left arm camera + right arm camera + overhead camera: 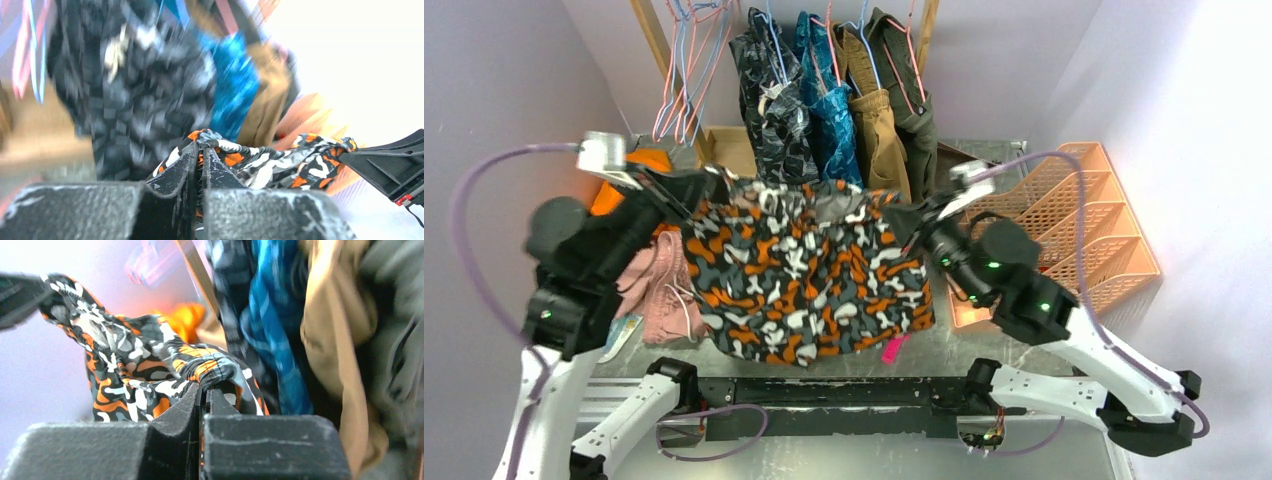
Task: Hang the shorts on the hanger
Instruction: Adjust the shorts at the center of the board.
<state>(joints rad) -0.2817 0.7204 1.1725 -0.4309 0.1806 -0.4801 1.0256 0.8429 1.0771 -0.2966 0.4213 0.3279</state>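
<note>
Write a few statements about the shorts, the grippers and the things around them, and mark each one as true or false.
1. The left gripper and the right gripper are both shut on the shorts. True.
2. The shorts hang on the rack. False: they are held spread between the two grippers, in front of the rack.
3. A pink pair of shorts lies beside the left arm. True.
4. The orange file tray stands on the left side. False: it stands on the right.

The grey table [934,350] carries pink shorts [664,285] at left, an orange file rack [1084,230] at right.
</note>
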